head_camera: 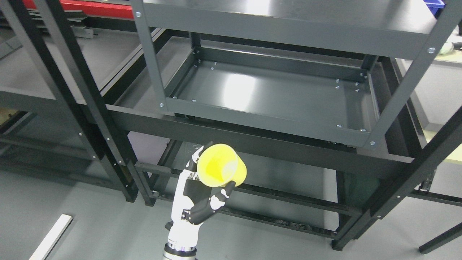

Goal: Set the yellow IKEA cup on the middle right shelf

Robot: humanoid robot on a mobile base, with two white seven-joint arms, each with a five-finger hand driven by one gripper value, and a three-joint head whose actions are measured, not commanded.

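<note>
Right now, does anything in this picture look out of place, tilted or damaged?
Nothing looks damaged or spilled. Two small things: the yellow cup is held tilted in the left hand, its opening facing the camera, and a white strip lies loose on the floor at the lower left.

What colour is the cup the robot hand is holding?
Bright yellow cup, held by the left hand; clearest in the head view.

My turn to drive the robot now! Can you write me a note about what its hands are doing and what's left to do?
Left hand: fingers closed around the yellow cup, held up in the air below and in front of the shelf unit.
Right hand: not in view.
Middle shelf: nothing on it.
Done: cup picked up.
Left: lift the cup higher, reach forward, set it on the right side of that shelf, let go.
</note>
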